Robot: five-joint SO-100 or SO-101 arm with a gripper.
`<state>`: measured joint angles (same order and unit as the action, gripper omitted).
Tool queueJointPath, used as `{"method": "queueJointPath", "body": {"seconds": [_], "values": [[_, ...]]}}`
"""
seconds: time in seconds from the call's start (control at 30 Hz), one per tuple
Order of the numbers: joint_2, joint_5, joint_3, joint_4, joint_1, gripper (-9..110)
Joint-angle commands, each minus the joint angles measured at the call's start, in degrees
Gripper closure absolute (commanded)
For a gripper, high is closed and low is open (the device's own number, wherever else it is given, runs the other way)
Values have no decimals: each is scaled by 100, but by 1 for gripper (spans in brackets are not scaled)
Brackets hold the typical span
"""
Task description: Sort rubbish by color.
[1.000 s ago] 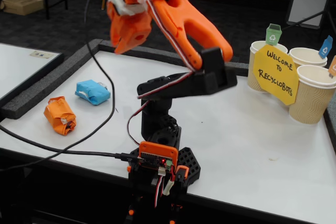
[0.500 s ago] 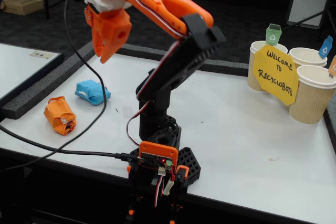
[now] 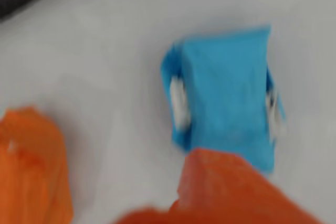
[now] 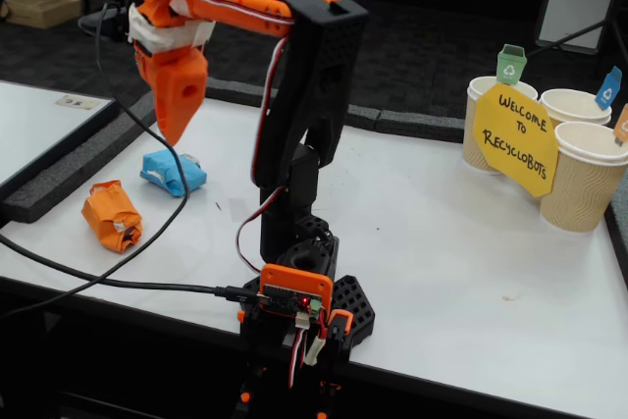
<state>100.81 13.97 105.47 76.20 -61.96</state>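
In the fixed view my orange gripper [image 4: 174, 130] points straight down, hanging well above the light blue wad [image 4: 173, 172] on the white table. An orange wad [image 4: 112, 215] lies to the left of the blue one, nearer the front edge. The wrist view is blurred: the blue wad [image 3: 226, 90] fills the middle, with one orange finger [image 3: 231, 190] rising from the bottom edge just below it. An orange shape [image 3: 31, 166] at the lower left is the orange wad. Nothing is held.
Three beige ribbed cups [image 4: 585, 179] with small colored flags stand at the back right behind a yellow sign [image 4: 516, 137]. A black cable [image 4: 147, 233] hangs from the arm past the blue wad. A black foam border [image 4: 69, 179] runs along the table's left edge.
The arm has swung left and stretched forward, and the gripper has dropped from high over the table's back to above the blue wad. Neither wad has moved.
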Motion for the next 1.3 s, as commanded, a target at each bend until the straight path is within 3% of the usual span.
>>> {"method": "queueJointPath", "body": {"seconds": [0.0,0.3,0.5,0.67,0.77,1.0,1.27], "values": [[0,817,-615,-615,-62,101],[-123,3507,-325,-1028,773,101],[-308,3577,-299,-914,800,97],[-308,3973,-439,-580,729,78],[-299,3981,-624,-193,510,74],[-290,3981,-1371,580,-229,71],[-378,3981,-1397,439,-712,69]]}}
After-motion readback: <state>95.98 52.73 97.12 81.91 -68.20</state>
